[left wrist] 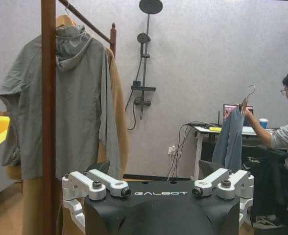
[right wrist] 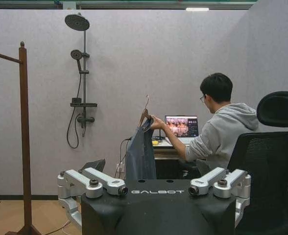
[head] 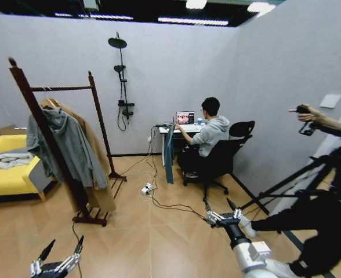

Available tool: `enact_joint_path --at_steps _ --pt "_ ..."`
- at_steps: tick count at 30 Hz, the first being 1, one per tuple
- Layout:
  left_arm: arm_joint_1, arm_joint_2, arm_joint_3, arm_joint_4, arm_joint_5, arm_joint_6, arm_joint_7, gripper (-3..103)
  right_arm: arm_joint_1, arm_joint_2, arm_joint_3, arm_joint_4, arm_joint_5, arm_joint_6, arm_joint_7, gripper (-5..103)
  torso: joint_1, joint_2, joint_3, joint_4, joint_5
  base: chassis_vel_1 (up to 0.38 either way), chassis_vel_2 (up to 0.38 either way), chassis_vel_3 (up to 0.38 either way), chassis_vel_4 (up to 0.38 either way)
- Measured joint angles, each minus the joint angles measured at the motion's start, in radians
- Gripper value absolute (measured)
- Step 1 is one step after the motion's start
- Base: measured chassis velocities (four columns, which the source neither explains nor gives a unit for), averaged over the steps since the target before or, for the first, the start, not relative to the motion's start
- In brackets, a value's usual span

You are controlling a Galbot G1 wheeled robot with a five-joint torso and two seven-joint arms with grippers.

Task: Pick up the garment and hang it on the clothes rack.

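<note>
Indoors — wood floor [head: 159, 237], grey walls [head: 176, 63]

There is one clothes rack [head: 60, 145], with two posts and one top bar. On it hang two clothes: one grey hooded jacket [head: 63, 147] and one long tan coat [head: 98, 174]. There is one more garment [head: 169, 152], dark teal-blue, on one wooden hanger, held by one seated person's hand [right wrist: 156, 122]. There are two grippers: one left gripper [head: 59, 255] and one right gripper [head: 220, 207]. I count one laptop [head: 185, 118], one office chair [head: 228, 153], one yellow sofa [head: 5, 174], one shower set [head: 121, 81] on the wall, and one white worktop [head: 176, 130].
</note>
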Motion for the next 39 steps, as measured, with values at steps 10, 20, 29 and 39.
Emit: enact_joint_path --at_steps 10,20,29,39 --pt "0.000 0.000 0.000 0.000 0.000 0.000 0.000 100 0.004 0.002 -0.001 0.002 -0.007 -0.003 -0.008 100 0.000 0.000 0.000 0.0001 0.0004 -0.347 0.331 0.351 -0.342" --pt "0.000 0.000 0.000 0.000 0.000 0.000 0.000 100 -0.001 -0.001 0.005 -0.002 -0.001 0.002 -0.009 100 0.000 0.000 0.000 0.0000 -0.0003 -0.359 0.357 0.366 -0.362" --pt "0.000 0.000 0.000 0.000 0.000 0.000 0.000 100 0.011 -0.003 0.008 -0.007 -0.003 -0.004 -0.011 100 0.000 0.000 0.000 0.0001 0.0010 -0.339 0.349 0.350 -0.340" --pt "0.000 0.000 0.000 0.000 0.000 0.000 0.000 100 0.040 0.002 -0.002 -0.030 -0.027 -0.013 -0.006 100 0.001 0.000 0.000 0.0001 0.0008 -0.348 0.350 0.355 -0.345"
